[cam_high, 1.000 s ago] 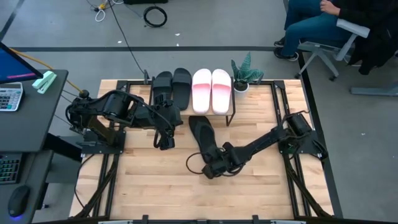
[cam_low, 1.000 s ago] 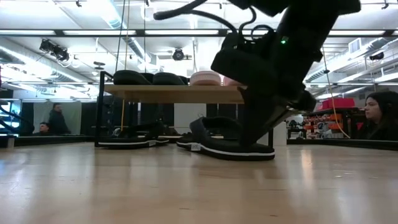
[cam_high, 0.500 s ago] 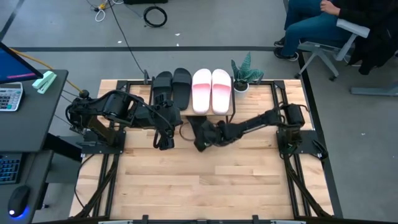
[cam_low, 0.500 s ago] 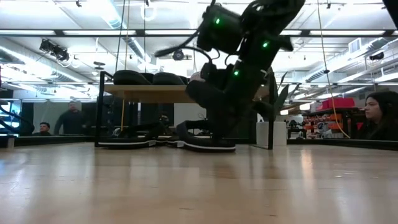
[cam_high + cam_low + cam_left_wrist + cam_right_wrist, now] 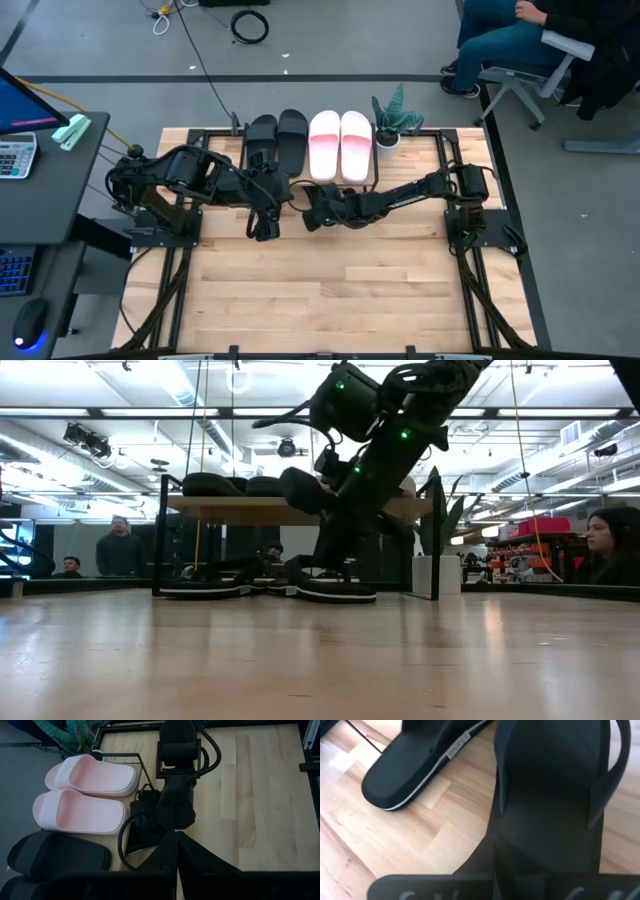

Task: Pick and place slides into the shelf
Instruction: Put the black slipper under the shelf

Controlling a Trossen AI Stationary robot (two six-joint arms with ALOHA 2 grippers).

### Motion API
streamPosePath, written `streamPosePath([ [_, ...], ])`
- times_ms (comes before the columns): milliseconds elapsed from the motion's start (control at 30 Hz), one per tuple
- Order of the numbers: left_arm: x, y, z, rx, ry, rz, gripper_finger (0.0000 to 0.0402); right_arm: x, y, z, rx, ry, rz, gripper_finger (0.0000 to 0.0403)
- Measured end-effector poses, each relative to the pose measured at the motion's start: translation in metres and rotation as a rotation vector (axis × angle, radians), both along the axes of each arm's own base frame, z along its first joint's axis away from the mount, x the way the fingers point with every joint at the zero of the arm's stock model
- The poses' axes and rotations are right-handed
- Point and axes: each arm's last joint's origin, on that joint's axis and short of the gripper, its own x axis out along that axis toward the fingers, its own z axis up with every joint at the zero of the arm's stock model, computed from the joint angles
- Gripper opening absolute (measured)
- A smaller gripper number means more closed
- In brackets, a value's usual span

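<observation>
The shelf [image 5: 250,510] stands at the table's far edge. Two black wide-strap slides [image 5: 278,140] and two pale pink slides [image 5: 340,145] lie on its plank. My right gripper [image 5: 318,212] reaches in from the right and is shut and empty, pushing a thin black flip-flop [image 5: 550,785] at the shelf's near side. The second flip-flop [image 5: 415,760] lies flat on the table under the shelf. My left gripper [image 5: 262,228] waits shut and empty just left of them, near the shelf's left legs. My right gripper is at the flip-flop's heel end [image 5: 545,852], with nothing pinched between the two fingers. It comes slanting down from the table's right side, along the flip-flop's length. The toe end points under the shelf, and the sole [image 5: 330,593] lies low on the table there.
A small potted plant [image 5: 390,120] stands at the shelf's right end. The shelf's thin black legs [image 5: 436,550] frame the space below the plank. Bare wooden table [image 5: 330,290] stretches toward the near edge. A person sits in a chair [image 5: 520,40] beyond the far right corner.
My right gripper has travelled from the table's middle toward the far edge and the shelf, pushing the flip-flop along. The flip-flop now lies with its toe end under the plank, next to the second flip-flop. My left arm has kept still.
</observation>
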Motion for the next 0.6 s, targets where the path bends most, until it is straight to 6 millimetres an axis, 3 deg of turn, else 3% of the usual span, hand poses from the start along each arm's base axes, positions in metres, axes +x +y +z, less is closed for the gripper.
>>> streamPosePath([
  [200, 0.000, 0.000, 0.000, -0.002, -0.001, 0.002, 0.0016, -0.001, 0.004, -0.001, -0.051, 0.059, 0.083, 0.0002],
  [400, 0.000, 0.000, 0.000, -0.002, 0.000, 0.002, 0.0025, -0.009, 0.038, -0.003, -0.050, 0.130, 0.159, 0.0002],
  [600, 0.000, 0.000, 0.000, -0.001, 0.002, 0.001, 0.0010, -0.027, 0.051, -0.014, -0.010, 0.248, 0.024, 0.0001],
])
